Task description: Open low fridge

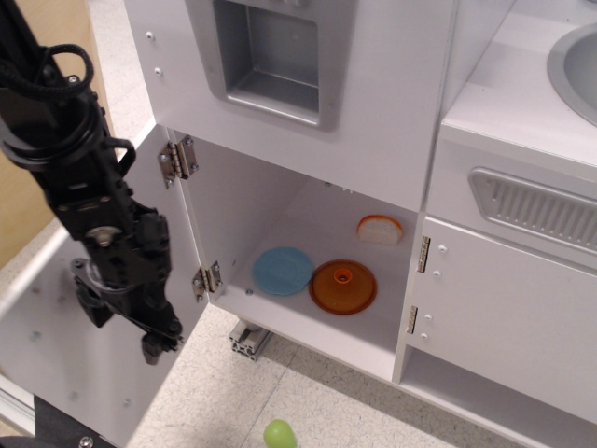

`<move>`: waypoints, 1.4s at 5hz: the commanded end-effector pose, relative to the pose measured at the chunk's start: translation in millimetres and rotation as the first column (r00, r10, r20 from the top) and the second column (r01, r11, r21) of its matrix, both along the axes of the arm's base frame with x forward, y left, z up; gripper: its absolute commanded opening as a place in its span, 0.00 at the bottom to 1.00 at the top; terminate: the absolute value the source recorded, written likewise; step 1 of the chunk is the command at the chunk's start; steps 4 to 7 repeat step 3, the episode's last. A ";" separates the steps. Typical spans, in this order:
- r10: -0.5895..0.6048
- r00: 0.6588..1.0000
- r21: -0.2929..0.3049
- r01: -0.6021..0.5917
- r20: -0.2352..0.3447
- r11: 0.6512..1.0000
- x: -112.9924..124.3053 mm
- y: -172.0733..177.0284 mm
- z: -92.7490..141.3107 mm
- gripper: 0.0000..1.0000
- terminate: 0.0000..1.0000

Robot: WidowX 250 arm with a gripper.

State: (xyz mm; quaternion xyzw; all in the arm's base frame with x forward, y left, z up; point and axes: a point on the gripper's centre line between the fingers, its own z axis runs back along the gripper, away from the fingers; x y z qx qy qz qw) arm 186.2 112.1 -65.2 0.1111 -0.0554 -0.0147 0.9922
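The low fridge [280,201] is the white compartment under the door with the grey dispenser niche. Its door [56,336] stands swung wide open to the left, hanging on two silver hinges [177,159]. The handle is hidden on the far side. The white interior holds a blue disc [283,271], an orange disc [343,286] and a small orange-and-white piece [380,229]. My black gripper [154,347] hangs in front of the open door's inner face, left of the opening. Its fingers are open; it seems to hold nothing.
The upper door with the grey dispenser niche [270,56] is above the opening. A white cabinet [508,317] with a vent panel [536,210] and a sink stands to the right. A green ball [279,435] and a metal foot [244,338] lie on the speckled floor. A wooden panel [42,191] is at left.
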 end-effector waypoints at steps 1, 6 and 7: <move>-0.008 1.000 0.014 0.008 0.014 1.000 0.4 4.8 10.7 1.00 0.00; -0.008 1.000 0.014 0.008 0.014 1.000 0.4 4.8 10.7 1.00 1.00; -0.008 1.000 0.014 0.008 0.014 1.000 0.4 4.8 10.7 1.00 1.00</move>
